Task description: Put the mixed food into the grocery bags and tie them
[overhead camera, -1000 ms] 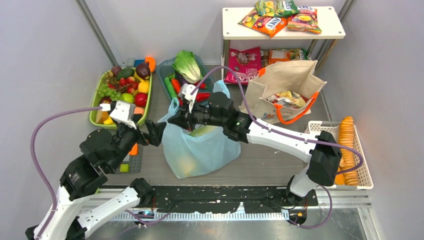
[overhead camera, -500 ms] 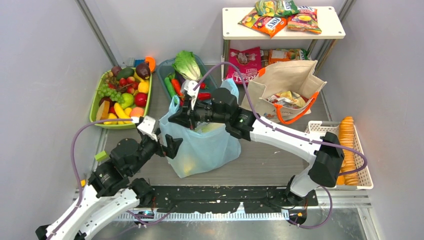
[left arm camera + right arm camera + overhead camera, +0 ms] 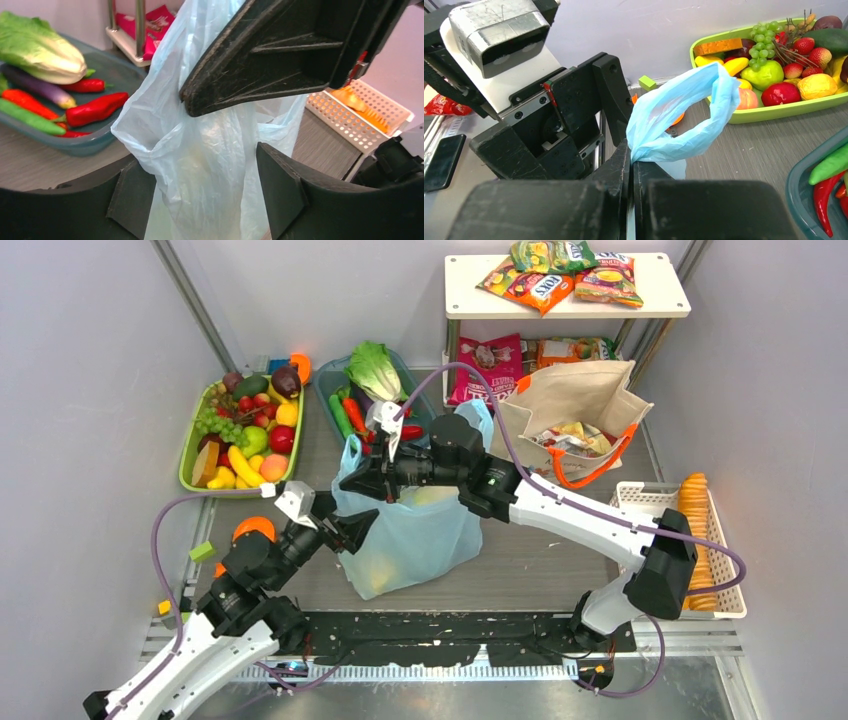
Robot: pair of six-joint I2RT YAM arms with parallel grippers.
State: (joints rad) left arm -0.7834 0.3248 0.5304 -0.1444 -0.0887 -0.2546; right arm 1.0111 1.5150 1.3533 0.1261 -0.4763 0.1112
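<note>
Pinching blue bag (image 3: 420,540), right hand (image 3: 632,161) outstretched; left hand (image 3: 226,148) straddling it, agape.

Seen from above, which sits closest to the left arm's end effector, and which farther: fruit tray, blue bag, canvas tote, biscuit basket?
From the left end effector:
1. light-blue plastic bag, right against it.
2. green fruit tray, back left.
3. canvas tote, back right.
4. white biscuit basket, far right edge.

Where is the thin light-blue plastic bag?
In the top view the thin light-blue plastic bag stands mid-table, next to the teal vegetable tray, its handle pinched by the right gripper.
</note>
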